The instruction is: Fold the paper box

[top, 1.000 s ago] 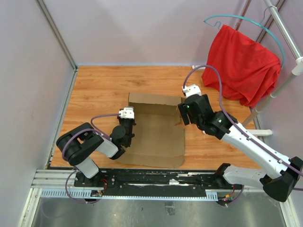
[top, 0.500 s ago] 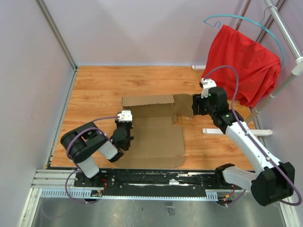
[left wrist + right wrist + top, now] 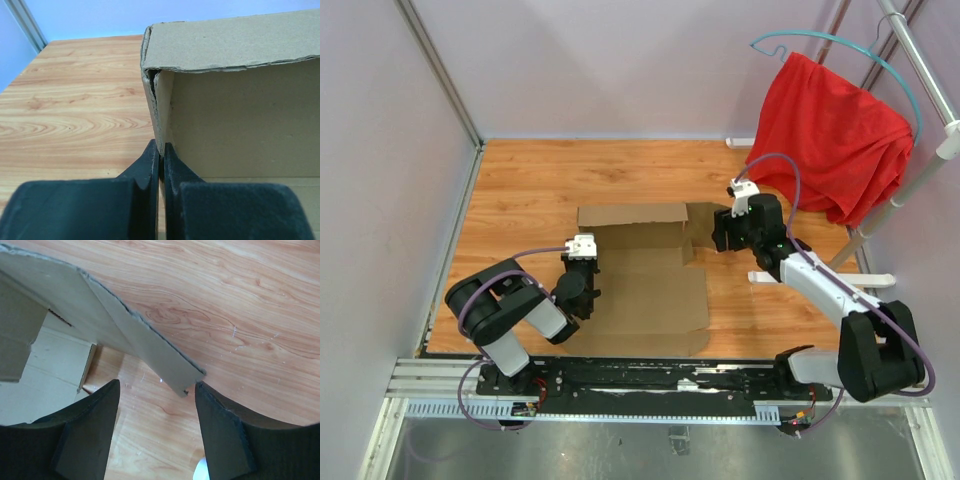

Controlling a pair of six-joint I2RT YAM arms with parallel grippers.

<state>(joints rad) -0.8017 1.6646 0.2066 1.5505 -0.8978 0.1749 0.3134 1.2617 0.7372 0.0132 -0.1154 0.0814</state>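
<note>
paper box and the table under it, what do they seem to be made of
The paper box looks like plain brown cardboard, matte and unprinted; its rough cut edges show a fibrous thickness. The table has an orange-brown wood look with plank seams, visible grain and a faint sheen; whether it is real wood or laminate cannot be told.

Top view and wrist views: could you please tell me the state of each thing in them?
box: part folded, far wall raised, base flat.
left gripper: shut on the box's left edge.
right gripper: open, a flap's tip between its fingers.
cloth: hanging from a hanger.
</note>
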